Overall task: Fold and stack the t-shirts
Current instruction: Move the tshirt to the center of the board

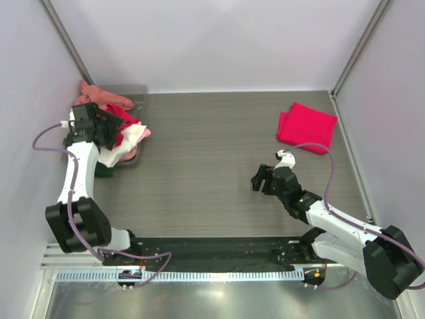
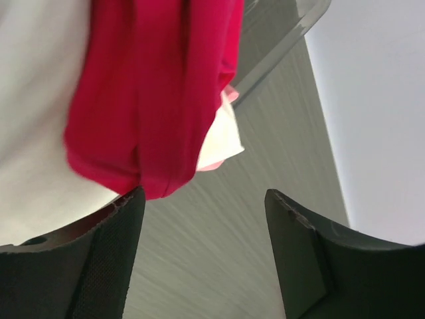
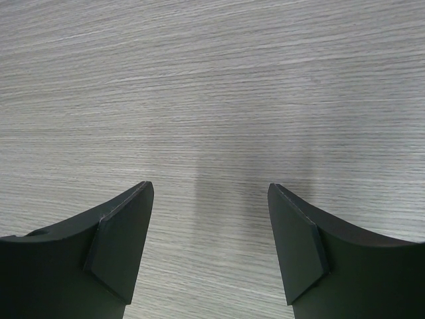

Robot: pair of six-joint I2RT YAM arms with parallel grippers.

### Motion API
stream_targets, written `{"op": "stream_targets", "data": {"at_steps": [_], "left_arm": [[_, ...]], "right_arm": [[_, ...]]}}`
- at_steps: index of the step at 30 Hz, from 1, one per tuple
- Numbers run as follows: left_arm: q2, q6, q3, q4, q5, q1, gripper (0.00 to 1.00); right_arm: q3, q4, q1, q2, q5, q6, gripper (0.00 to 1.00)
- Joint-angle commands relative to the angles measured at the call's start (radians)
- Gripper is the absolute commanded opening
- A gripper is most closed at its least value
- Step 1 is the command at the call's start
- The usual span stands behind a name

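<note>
A heap of t-shirts fills the tray at the left rear: a salmon one (image 1: 99,94), a crimson one (image 1: 127,121), a cream-white one (image 1: 119,151) with a dark green part (image 1: 103,171). My left gripper (image 1: 111,127) hovers over this heap. In the left wrist view it (image 2: 204,196) is open, nothing between its fingers; crimson cloth (image 2: 153,100) hangs at the left fingertip (image 2: 126,212), beside white cloth (image 2: 33,100). A folded crimson-pink t-shirt (image 1: 305,126) lies at the right rear. My right gripper (image 1: 262,178) (image 3: 210,187) is open above bare table.
The translucent grey tray (image 1: 136,90) (image 2: 285,33) sits against the left wall. Light pink cloth (image 2: 222,139) spills over its rim. Wood-grain tabletop (image 1: 212,146) spreads between the two arms. White walls and metal corner posts close in the rear and sides.
</note>
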State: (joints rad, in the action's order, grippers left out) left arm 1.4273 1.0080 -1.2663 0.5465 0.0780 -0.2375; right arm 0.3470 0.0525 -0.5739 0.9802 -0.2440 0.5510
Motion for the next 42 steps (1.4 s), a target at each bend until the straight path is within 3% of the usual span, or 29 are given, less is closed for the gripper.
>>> {"op": "stream_targets", "data": {"at_steps": [1,3,7,9,10,11,14,20,23,27,28,30,36,40,42], "left_arm": [[-0.163,-0.078,0.044,-0.030,-0.134,0.026,0.75],[-0.235,-0.101,0.083,-0.007,-0.248,0.066,0.78],[-0.341,-0.132,0.152,0.018,-0.335,0.090,0.79],[-0.395,-0.141,0.183,0.032,-0.383,0.090,0.84],[-0.406,-0.141,0.194,0.038,-0.395,0.092,0.98],[-0.415,-0.135,0.208,0.046,-0.414,0.090,1.00],[-0.403,-0.100,0.223,0.111,-0.486,0.089,0.99],[-0.271,-0.014,0.246,0.142,-0.420,0.024,1.00],[-0.219,0.020,0.251,0.133,-0.449,0.023,0.86],[-0.173,0.060,0.268,0.064,-0.426,0.009,0.54],[-0.172,0.052,0.266,0.043,-0.420,0.000,0.29],[-0.182,0.052,0.248,0.027,-0.425,-0.020,0.03],[-0.356,0.015,0.153,0.076,-0.394,-0.023,0.00],[-0.481,-0.034,-0.014,0.107,-0.360,-0.023,0.00],[-0.486,-0.061,-0.169,0.124,-0.296,-0.023,0.00]], "right_arm": [[0.027,0.030,-0.001,0.005,0.002,-0.014,0.76],[0.027,0.030,-0.001,0.006,0.002,-0.016,0.76],[0.027,0.033,-0.001,0.008,0.003,-0.014,0.76],[0.029,0.032,-0.001,0.014,0.003,-0.014,0.76],[0.029,0.033,-0.001,0.014,0.003,-0.014,0.76],[0.030,0.033,-0.001,0.014,0.002,-0.014,0.76],[0.029,0.030,-0.001,0.011,-0.001,-0.016,0.76],[0.027,0.030,-0.001,0.008,-0.001,-0.013,0.76],[0.027,0.029,-0.001,0.005,-0.008,-0.014,0.76],[0.027,0.029,0.000,0.003,-0.008,-0.013,0.76],[0.027,0.029,-0.001,0.003,-0.006,-0.013,0.76],[0.027,0.027,-0.001,0.002,-0.005,-0.013,0.76],[0.026,0.027,-0.001,-0.002,-0.011,-0.013,0.76],[0.029,0.026,-0.001,0.005,-0.009,-0.013,0.76],[0.027,0.024,-0.001,0.000,-0.009,-0.013,0.76]]}}
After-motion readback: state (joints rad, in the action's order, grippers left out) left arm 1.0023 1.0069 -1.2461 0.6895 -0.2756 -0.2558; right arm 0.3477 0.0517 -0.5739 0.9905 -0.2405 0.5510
